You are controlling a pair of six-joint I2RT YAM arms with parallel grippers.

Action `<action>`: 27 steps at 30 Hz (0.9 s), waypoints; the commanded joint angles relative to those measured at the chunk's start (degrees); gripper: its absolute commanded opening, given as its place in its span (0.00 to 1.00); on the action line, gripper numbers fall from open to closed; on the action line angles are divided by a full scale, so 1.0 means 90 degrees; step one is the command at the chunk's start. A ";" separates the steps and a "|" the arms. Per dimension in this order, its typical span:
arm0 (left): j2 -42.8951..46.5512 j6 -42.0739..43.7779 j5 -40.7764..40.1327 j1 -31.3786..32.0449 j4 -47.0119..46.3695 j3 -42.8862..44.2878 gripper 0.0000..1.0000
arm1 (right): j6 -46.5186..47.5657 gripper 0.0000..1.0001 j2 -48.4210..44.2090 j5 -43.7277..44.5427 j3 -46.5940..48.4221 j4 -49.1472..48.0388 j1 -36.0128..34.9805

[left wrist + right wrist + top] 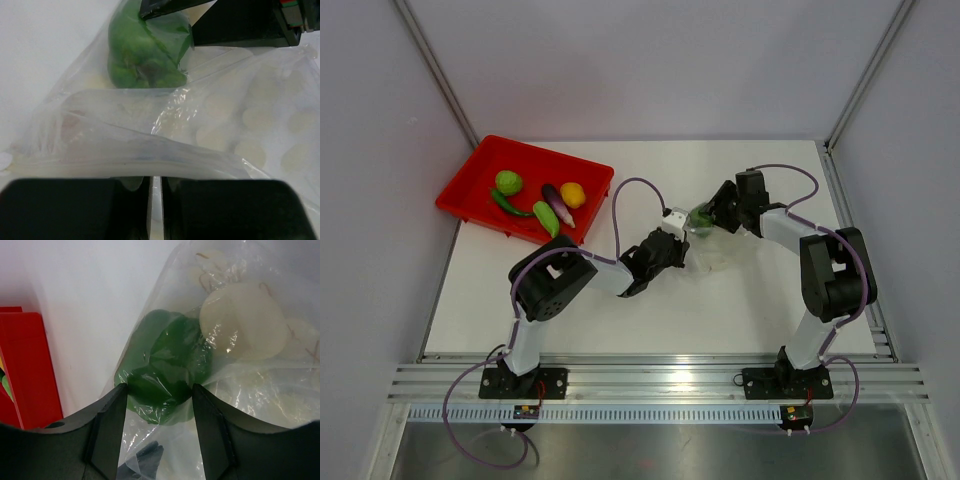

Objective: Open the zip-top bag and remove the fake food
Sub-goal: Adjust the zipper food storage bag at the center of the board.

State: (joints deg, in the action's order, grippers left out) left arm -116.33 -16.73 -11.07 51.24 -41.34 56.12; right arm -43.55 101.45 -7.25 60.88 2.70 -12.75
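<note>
Top external view: the small clear crinkly plastic zip-top bag (pixel 712 252) lies on the white table (pixel 650 320) between the 2 arms. The left gripper (pixel 155 182) is almost shut, with just a thin slit, and the bag's near edge is nipped in it. The right gripper (pixel 157 390) is partly open and squeezes the shiny green toy pepper (pixel 165 352), which sits in the bag under the plastic. Off to the left, the red plastic tray (pixel 470 185) holds 1 round green fruit (pixel 508 182), 1 round yellow fruit (pixel 573 194), 1 long purple vegetable (pixel 556 204) and 2 long green pieces (pixel 546 218).
</note>
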 commanded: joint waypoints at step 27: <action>0.0455 0.0209 -0.1201 0.0029 -0.1187 -0.0464 0.16 | 0.0385 0.27 -0.0637 0.0491 -0.0192 0.1018 -0.0575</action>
State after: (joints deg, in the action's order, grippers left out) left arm -115.96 -16.16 -18.90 51.24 -45.39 52.62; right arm -42.17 98.76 -6.59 60.38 6.68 -17.06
